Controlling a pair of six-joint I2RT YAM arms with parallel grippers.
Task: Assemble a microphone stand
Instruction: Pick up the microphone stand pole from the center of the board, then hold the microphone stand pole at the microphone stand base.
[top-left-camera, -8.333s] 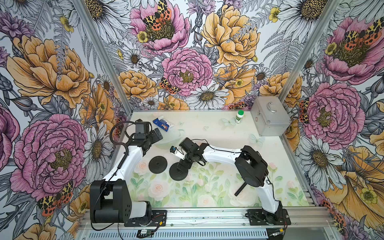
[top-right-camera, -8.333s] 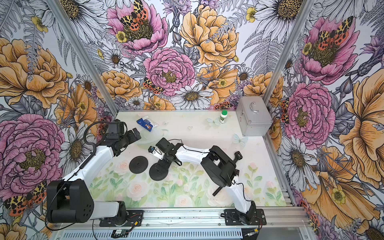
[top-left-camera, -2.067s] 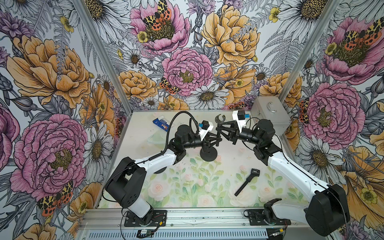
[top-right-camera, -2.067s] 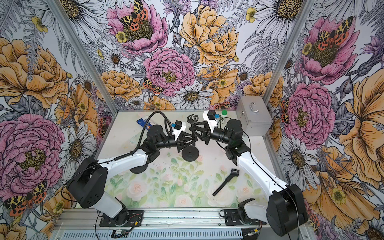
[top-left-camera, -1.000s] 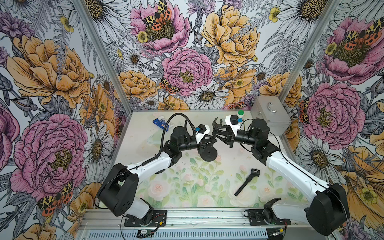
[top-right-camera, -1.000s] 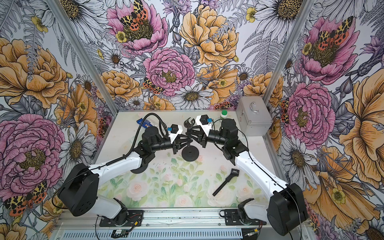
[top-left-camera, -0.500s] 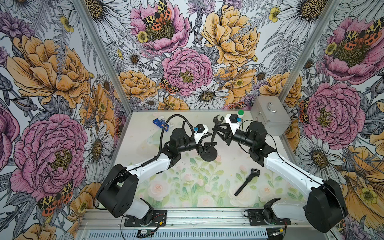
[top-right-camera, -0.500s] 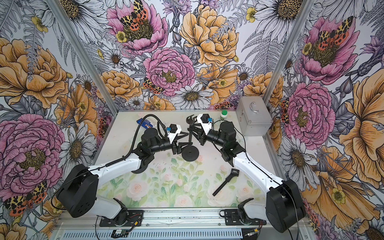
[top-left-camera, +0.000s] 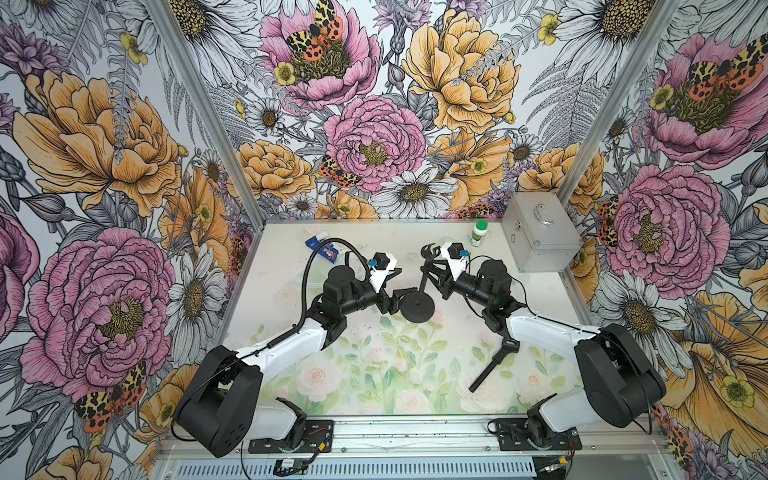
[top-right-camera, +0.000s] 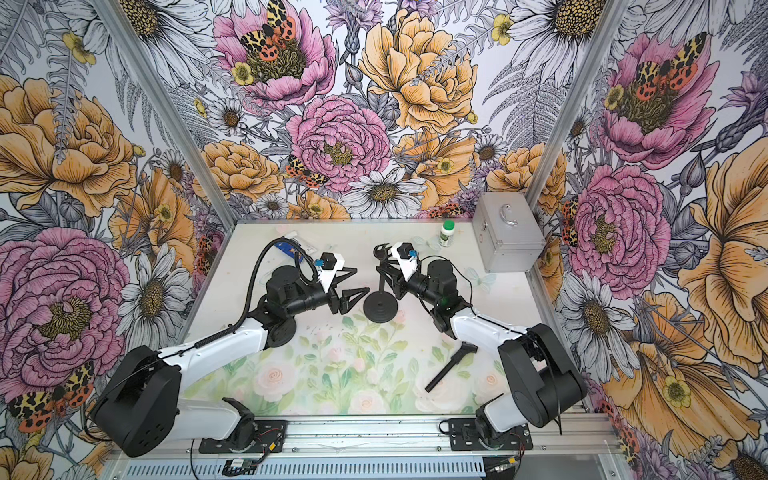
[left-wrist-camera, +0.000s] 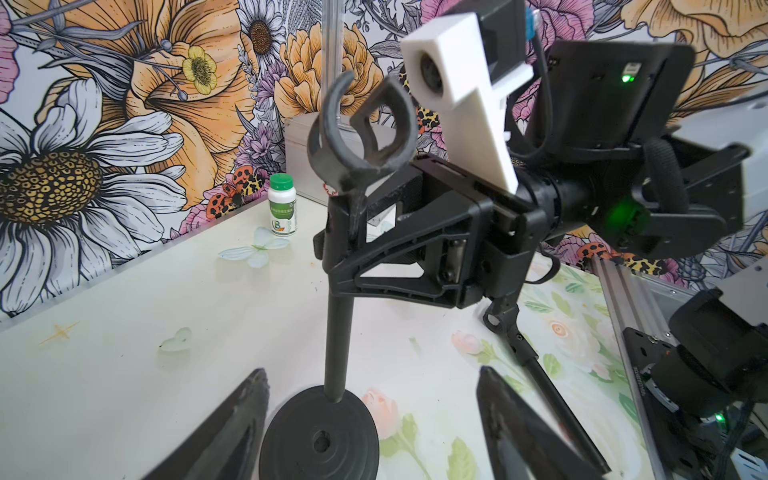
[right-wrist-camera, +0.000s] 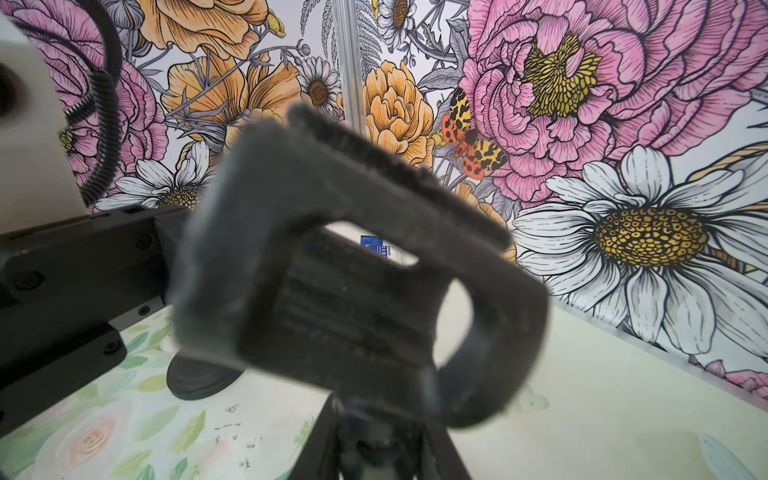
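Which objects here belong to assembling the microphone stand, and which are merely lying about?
Belong to the job: round base; pole standing in it; clip on top; loose black rod, probably another stand part.

Lying about: green-capped bottle; metal case; blue packet.

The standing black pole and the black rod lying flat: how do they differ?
The upright black pole stands in the round black base; the loose black rod lies flat on the table. The pole carries a curved clip on top; the rod has a clip-like head too. The right gripper grips the pole; none holds the rod. Both are slim.
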